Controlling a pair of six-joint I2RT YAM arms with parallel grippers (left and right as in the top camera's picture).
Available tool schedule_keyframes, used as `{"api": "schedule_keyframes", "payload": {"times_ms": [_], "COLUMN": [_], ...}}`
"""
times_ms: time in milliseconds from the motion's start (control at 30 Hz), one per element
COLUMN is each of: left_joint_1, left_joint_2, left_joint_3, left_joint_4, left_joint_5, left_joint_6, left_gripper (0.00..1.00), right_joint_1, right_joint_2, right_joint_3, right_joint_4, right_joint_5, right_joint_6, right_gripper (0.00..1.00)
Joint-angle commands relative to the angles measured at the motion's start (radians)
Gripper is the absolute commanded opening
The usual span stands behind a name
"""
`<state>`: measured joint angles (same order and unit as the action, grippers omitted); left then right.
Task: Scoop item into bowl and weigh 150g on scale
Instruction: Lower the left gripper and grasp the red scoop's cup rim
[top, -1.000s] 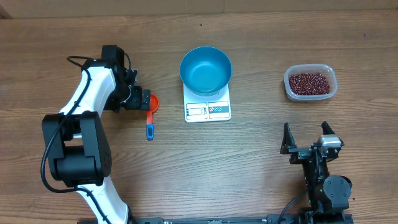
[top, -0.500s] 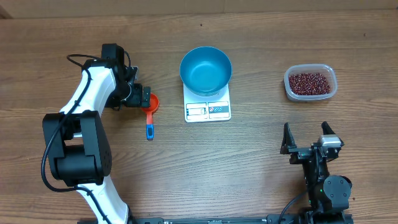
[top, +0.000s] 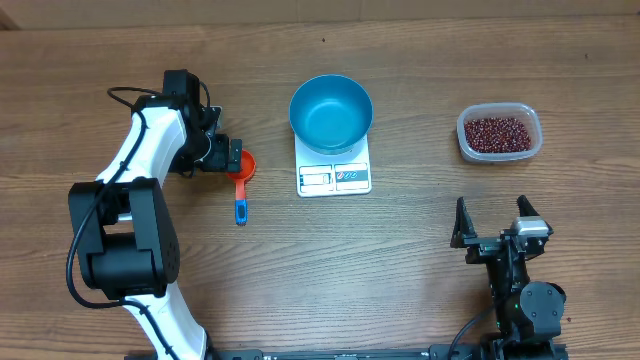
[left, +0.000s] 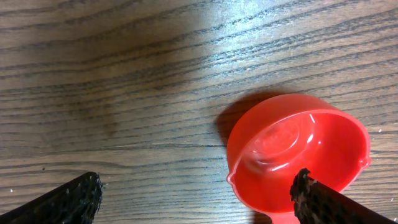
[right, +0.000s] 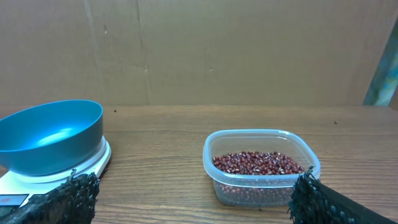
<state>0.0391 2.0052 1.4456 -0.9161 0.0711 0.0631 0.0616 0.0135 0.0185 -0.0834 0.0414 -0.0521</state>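
Two arms, and neither one has moved in the last second. The left jaws were low beside the red scoop (top: 241, 195) a second ago, and they are in the same spot now. They are wide open and hold nothing. The right jaws are wide open too, and empty, down by the near edge of the worktop (top: 400, 260), well apart from everything else.

We think this means the task has hardly started. The scoop lies flat on the worktop, not picked up. The blue bowl (top: 331, 115) sits on the white scale (top: 334, 177) and has nothing in it. All the beans (top: 495, 131) are in the clear tub (top: 500, 158), far over on the right. So the next step, as we judge it, is to close on the scoop and lift it.

The view from above shows us most of the scoop, with its red cup and its blue handle pointing toward the near edge. It also shows how far the scoop is from the tub, with the bowl and scale in between.

The left wrist view shows only the red cup, close up. It is shiny and empty inside. One dark finger (left: 323, 202) is in front of the cup's near edge, and the other is far off to the side. The cup is not in the middle of the gap. We cannot tell if the finger touches it.

The right wrist view shows the bowl and the tub from the side. The beans lie low in the tub.
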Motion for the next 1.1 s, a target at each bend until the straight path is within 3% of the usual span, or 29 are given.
{"api": "schedule_keyframes", "payload": {"times_ms": [0, 1067], "left_joint_1": [-0.008, -0.008], "left_joint_2": [0.019, 0.058], "left_joint_3": [0.01, -0.004], "left_joint_4": [0.003, 0.012], "left_joint_5": [0.0, 0.0], "left_joint_6": [0.019, 0.02], "left_gripper": [1.0, 1.0], "right_joint_1": [0.008, 0.008], "right_joint_2": [-0.011, -0.011], "right_joint_3": [-0.011, -0.011], "right_joint_4": [0.003, 0.002], "right_joint_5": [0.006, 0.006], "right_joint_6": [0.007, 0.007], "right_gripper": [1.0, 1.0]}}
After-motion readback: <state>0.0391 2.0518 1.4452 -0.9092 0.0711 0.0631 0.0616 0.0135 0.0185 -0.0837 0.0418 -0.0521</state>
